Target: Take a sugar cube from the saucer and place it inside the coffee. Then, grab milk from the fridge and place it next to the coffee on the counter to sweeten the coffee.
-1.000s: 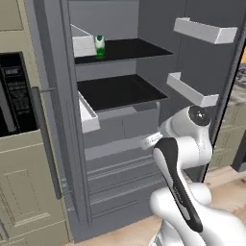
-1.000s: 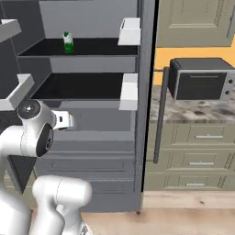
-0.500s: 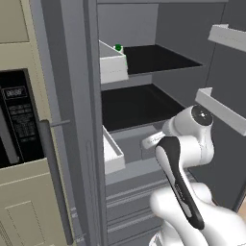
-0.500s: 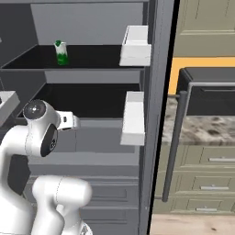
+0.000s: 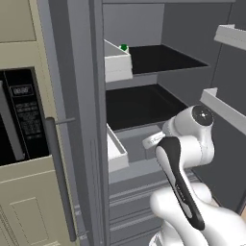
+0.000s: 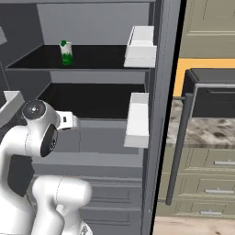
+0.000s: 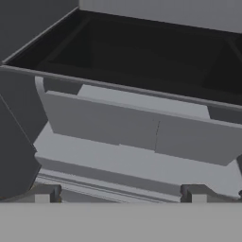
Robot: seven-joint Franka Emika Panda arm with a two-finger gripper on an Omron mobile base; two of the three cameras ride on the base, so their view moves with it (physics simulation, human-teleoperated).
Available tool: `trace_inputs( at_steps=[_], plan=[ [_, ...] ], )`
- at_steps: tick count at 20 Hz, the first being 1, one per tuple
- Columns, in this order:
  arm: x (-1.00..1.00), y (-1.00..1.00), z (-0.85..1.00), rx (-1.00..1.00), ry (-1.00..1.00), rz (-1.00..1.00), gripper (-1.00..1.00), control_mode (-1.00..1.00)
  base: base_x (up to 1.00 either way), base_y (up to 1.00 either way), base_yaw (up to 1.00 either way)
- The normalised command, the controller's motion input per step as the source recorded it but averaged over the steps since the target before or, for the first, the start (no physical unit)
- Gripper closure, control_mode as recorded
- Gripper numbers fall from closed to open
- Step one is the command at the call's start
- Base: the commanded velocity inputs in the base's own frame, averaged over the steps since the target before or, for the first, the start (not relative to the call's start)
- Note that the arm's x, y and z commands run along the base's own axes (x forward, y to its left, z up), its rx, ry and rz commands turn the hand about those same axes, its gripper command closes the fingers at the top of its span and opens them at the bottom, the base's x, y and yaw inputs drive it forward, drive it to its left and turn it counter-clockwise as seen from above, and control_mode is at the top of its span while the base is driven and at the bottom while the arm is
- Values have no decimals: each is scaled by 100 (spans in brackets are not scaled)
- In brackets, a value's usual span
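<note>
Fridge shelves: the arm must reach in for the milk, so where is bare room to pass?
The lower dark shelf lies bare. On the upper shelf, all is free right of the milk. Tightest by the white door bins.

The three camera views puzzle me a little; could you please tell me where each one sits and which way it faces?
Left base view: behind the arm's left, facing into the open fridge; white arm at lower right.
Right base view: behind the arm's right, facing the same fridge, the milk on its upper shelf; arm at lower left.
Hand view: on the hand, looking along the open tool at the grey drawers.
Both base views share the milk, green cap peeking in the left.
</note>
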Motion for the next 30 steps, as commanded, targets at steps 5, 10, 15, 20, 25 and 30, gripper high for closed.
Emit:
trace_inputs(
  at_steps=[5,10,15,20,25,30],
  plan=[
    [1,0,3,0,1,-2,-100,-100,19,6,-2],
    [0,12,91,0,0,-26,-100,-100,0,0,0],
    [15,17,100,0,0,-23,-100,-100,0,0,0],
    [50,1,98,3,0,-11,-100,-100,0,0,0],
    [35,-3,41,8,-4,10,-100,-100,0,0,0],
    [9,6,36,0,-20,12,-100,-100,0,0,0]
  ],
)
